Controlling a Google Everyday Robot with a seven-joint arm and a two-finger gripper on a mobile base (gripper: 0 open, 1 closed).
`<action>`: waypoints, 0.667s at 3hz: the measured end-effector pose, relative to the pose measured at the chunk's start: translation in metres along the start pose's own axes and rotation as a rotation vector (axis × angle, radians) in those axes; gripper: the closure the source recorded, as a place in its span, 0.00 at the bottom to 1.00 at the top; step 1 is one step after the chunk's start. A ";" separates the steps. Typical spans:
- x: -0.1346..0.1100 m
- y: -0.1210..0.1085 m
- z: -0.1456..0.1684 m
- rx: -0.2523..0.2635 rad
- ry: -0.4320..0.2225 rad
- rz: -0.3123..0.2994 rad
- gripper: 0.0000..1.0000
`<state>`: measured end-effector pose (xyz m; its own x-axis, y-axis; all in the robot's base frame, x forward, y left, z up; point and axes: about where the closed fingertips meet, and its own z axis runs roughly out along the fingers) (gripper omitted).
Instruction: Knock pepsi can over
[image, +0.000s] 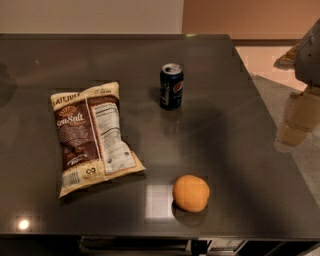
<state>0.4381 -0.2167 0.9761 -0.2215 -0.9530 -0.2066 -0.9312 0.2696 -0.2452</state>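
The surface (240, 150) is dark grey, smooth and polished like stone or laminate. It gives back pale patches of light near its front edge and a faint mirror image below the pepsi can (171, 86). The can is metal, with a bare silvery top that shines and a glossy dark blue printed wall. Toward the left edge, the chip bag (92, 137) is thin crinkled film with a soft sheen on its creases. Near the front edge, the orange (191, 193) has a matt skin. Beyond the right edge, the claw (298, 117) looks like smooth, pale tan plastic with a dull finish.
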 end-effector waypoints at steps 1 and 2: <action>0.000 0.000 0.000 0.001 0.000 0.000 0.00; -0.012 -0.016 0.004 -0.008 -0.049 -0.002 0.00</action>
<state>0.4573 -0.2089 0.9785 -0.2049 -0.9457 -0.2524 -0.9340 0.2660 -0.2385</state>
